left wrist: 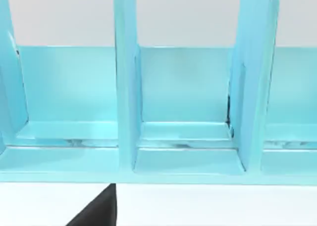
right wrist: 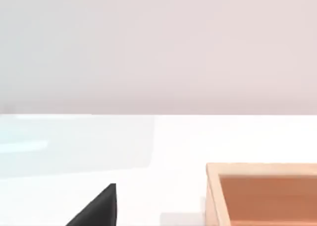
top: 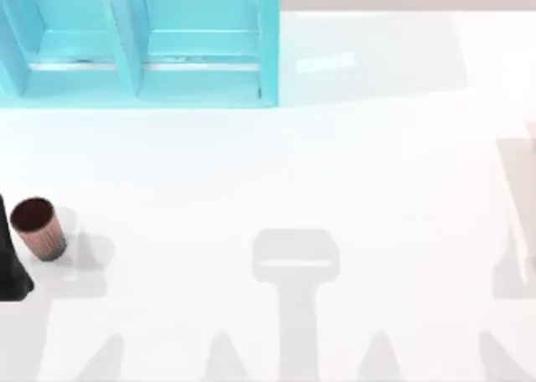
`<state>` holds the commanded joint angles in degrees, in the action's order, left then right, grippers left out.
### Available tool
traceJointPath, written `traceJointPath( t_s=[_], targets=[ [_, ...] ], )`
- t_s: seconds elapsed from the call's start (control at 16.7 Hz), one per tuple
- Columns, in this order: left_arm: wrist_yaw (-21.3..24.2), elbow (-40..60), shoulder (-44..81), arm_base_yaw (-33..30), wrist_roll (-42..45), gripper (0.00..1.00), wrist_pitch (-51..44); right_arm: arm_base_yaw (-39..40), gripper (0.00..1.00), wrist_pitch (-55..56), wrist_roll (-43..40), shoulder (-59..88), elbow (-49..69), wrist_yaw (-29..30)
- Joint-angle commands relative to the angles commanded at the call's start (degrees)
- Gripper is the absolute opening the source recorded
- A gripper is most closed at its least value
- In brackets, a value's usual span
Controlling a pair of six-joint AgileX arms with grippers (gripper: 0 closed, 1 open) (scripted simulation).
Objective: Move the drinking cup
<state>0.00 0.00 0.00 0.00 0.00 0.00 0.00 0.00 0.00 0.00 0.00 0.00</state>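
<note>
The drinking cup (top: 38, 228) stands upright on the white counter (top: 276, 172) at its far-left side, well short of the turquoise shelf unit (top: 138, 43) that lines the far-left edge. It sits alone, its dark inside open to the overhead camera and nothing touching it. Just to its left, at the frame edge, a black shape (top: 12, 260) rises beside it; we take this for part of our left arm, though too little of it is in view to be sure.

The left tool is not in frame in the overhead view, and the left wrist camera looks out at the shelf's compartments with a black wedge (left wrist: 96, 208) at its lower edge, so we cannot tell whether that tool is released or clenched. The same holds for the right tool: its wrist camera faces the counter and a shallow wooden tray (right wrist: 262, 194), with a similar black wedge (right wrist: 96, 208), and nothing tells us how its fingers stand.

As we judge it, the step in hand is the approach with the left arm, the nearer one. To do it well we should come down over the cup from above, straddle the ribbed wall low enough that the taper cannot slip upward, and close gently. Nudging the cup sideways first would topple it.
</note>
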Motion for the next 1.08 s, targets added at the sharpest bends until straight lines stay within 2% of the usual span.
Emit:
traceJointPath(
  t_s=[0.24,0.48,1.08],
  targets=[
    [0.00,1.76,1.82,-0.18,-0.15,1.00,-1.74,0.00,1.00,0.00,0.00,0.00,0.00,0.00],
    [0.01,11.99,12.72,-1.12,-0.92,1.00,-10.89,0.00,1.00,0.00,0.00,0.00,0.00,0.00],
    [0.03,55.89,66.09,-4.96,-4.08,1.00,-48.40,0.00,1.00,0.00,0.00,0.00,0.00,0.00]
  ],
)
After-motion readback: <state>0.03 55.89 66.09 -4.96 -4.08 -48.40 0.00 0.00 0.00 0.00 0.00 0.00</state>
